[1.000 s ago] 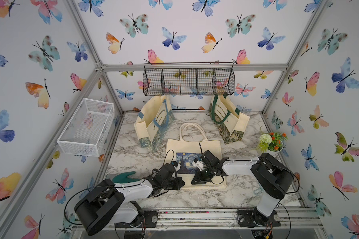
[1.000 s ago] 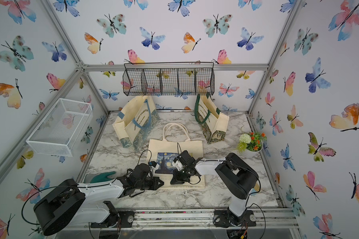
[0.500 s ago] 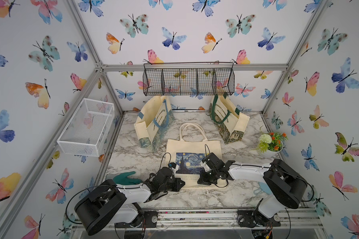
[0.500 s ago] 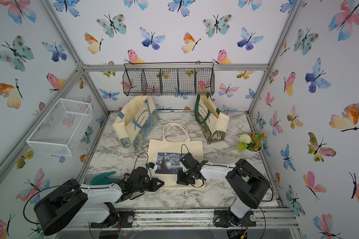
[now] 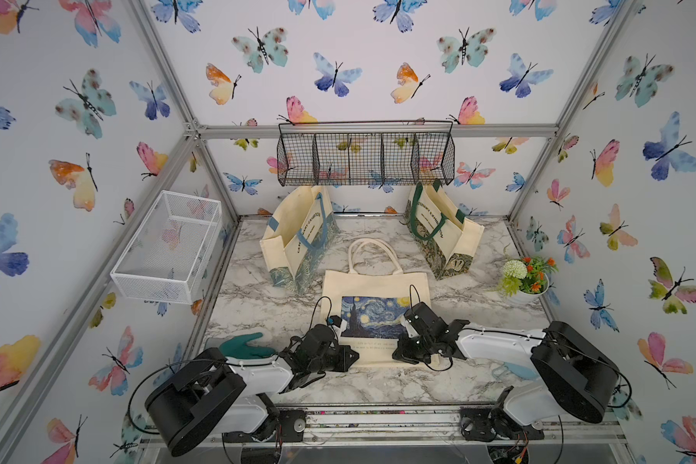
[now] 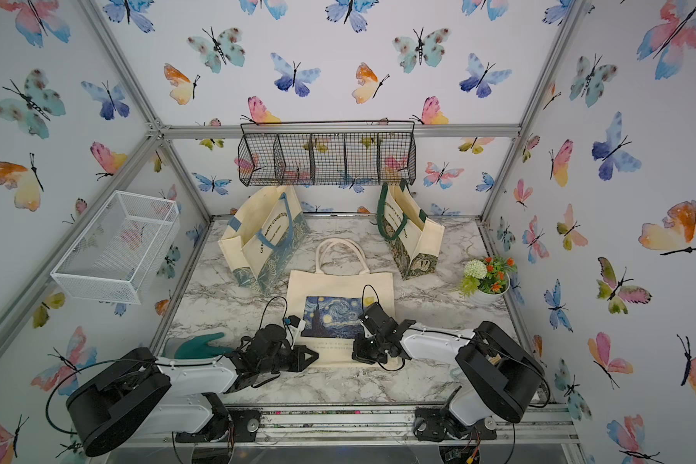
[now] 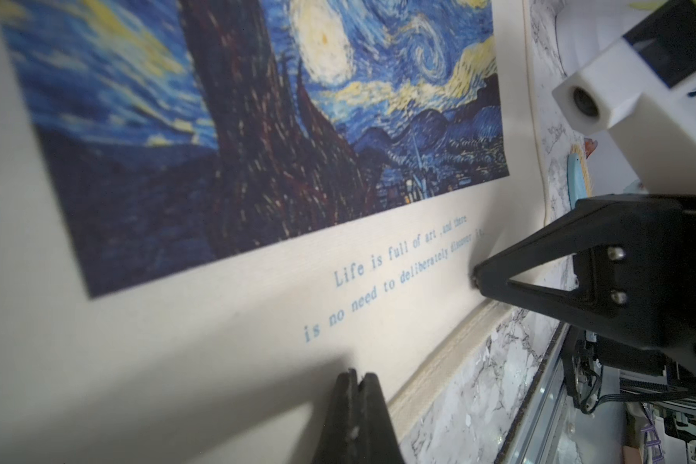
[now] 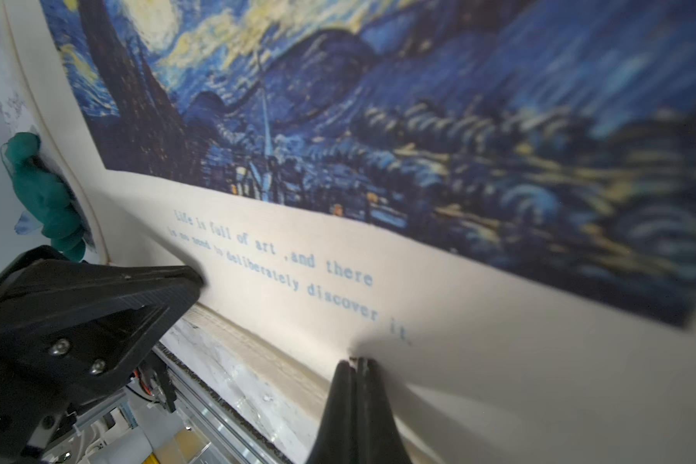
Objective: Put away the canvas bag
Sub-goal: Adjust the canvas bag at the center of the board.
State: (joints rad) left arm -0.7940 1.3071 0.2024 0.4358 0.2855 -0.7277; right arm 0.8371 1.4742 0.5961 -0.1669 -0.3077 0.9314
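Observation:
The canvas bag is cream with a blue starry-night print and lies flat mid-table, handles toward the back wall. My left gripper is shut, its tip over the bag's front-left band beside the printed text. My right gripper is shut too, its tip low over the band at the front right. In the left wrist view the left gripper shows nothing between its jaws, with cloth beneath. The right gripper looks the same in the right wrist view.
Two upright totes stand behind, one blue-trimmed and one green-trimmed. A black wire basket hangs on the back wall and a white one on the left. There is a flower pot at right and a green glove at front left.
The right arm has moved to the right, its shut tip sliding sideways over the bag's front band; the left gripper has stayed in place. The bag lies as before.

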